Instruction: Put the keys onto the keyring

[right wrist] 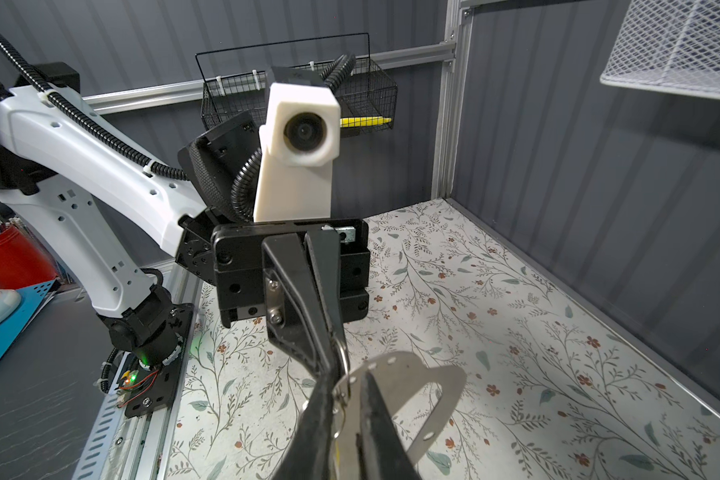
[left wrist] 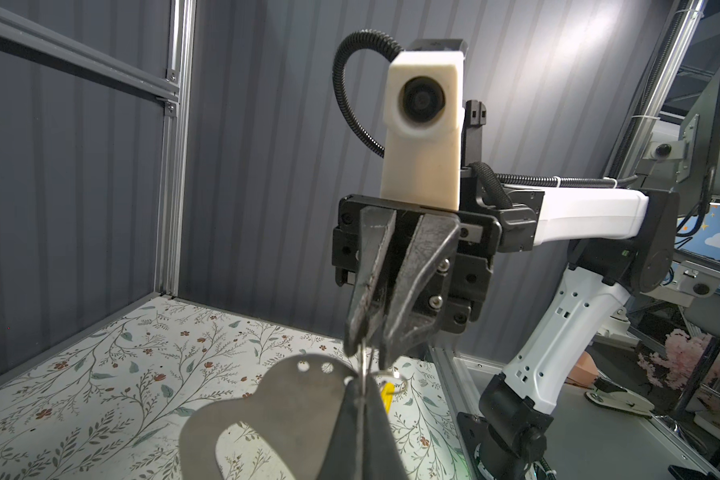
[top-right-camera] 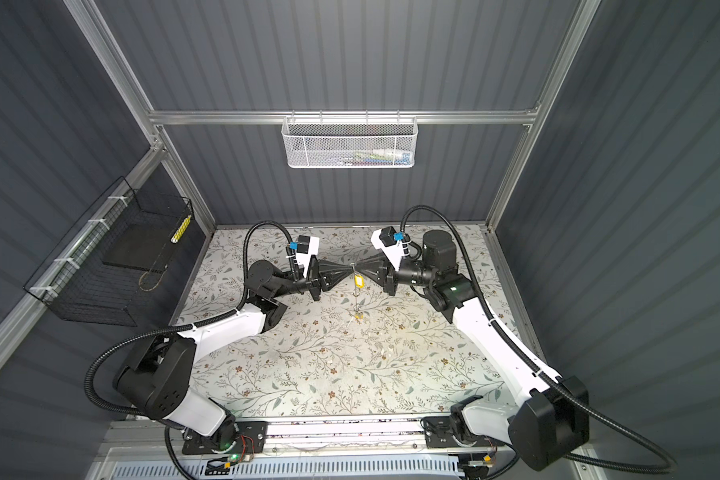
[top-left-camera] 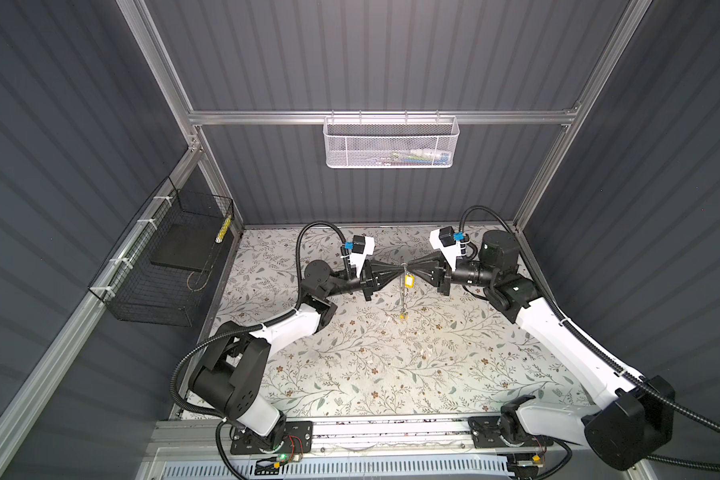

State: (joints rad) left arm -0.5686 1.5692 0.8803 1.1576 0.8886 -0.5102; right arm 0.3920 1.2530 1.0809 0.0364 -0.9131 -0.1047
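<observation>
Top views: left gripper [top-left-camera: 396, 270] and right gripper [top-left-camera: 409, 270] meet tip to tip above the floral-patterned table [top-left-camera: 391, 365].
Left gripper jaws are closed flat on the tabbed end of the flat dark grey oval metal keyring [left wrist: 267, 399], which is held up between the two grippers and seen edge-on in both top views. One small yellow plastic key tag [top-left-camera: 409, 281] hangs just beside the keyring, under the right gripper. A second yellow key tag [top-left-camera: 403, 316] shows at the keyring's lower end; whether it hangs or lies on the table cannot be told. Right gripper jaws stand narrow with a slim gap, a thin silvery wire ring [left wrist: 363, 363] between them; contact with it cannot be told.
</observation>
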